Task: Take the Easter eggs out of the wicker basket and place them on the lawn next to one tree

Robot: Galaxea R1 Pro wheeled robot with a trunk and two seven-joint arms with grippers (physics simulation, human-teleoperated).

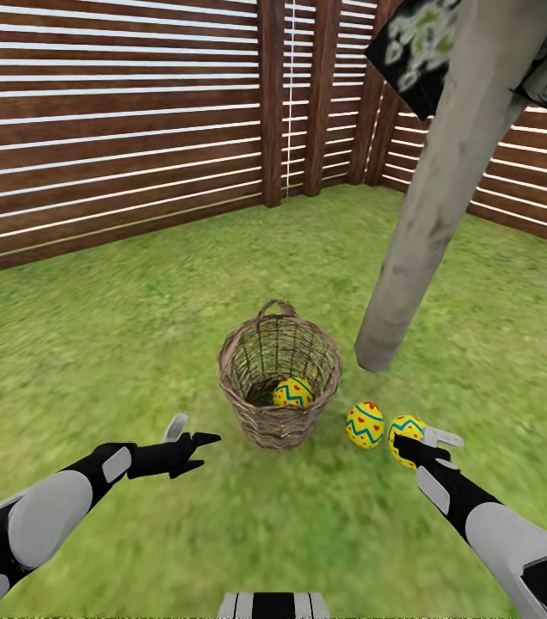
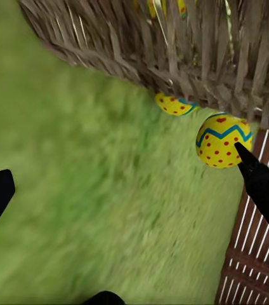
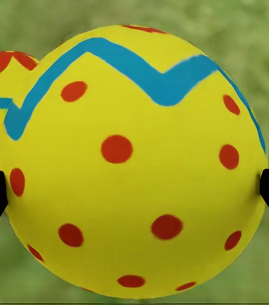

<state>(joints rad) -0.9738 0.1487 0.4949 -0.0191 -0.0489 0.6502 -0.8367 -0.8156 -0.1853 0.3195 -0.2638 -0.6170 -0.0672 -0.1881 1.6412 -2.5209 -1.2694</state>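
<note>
Yellow eggs: three in sight; one with blue zigzag and red marks lies inside the wicker basket [image 1: 279, 378], low against its near wall, call it the basket egg [image 1: 293, 393]
Eggs already out: the zigzag egg [image 1: 365, 425] rests on the lawn [image 1: 119, 344] just right of the basket; the dotted egg [image 1: 406, 429] is just beside it, close enough that the two may be touching
Tree: the pale grey-tan trunk [image 1: 428, 215] meets the grass just behind the two outside eggs, near the basket's right side
Right gripper [image 1: 417, 447]: its two black fingertips sit at either flank of the dotted egg [image 3: 134, 159], touching it; I judge it holds the egg, though whether the squeeze is on or just let go I cannot tell
Left gripper [image 1: 189, 447]: spread wide and holding nothing, hovering over the grass just left of the basket, pointing toward it
Step in hand: setting down the second egg beside the tree, as I read it
Progress: two of three eggs out and by the same trunk; one left in the basket
Next move calls for: making sure the dotted egg is down on the grass and the right fingers are open, without nudging the neighbouring egg, lifting clear, then reaching over the rim and down for the last egg
Risk: eggs roll easily on the grass; the basket's deep wall leaves a tight approach
</note>
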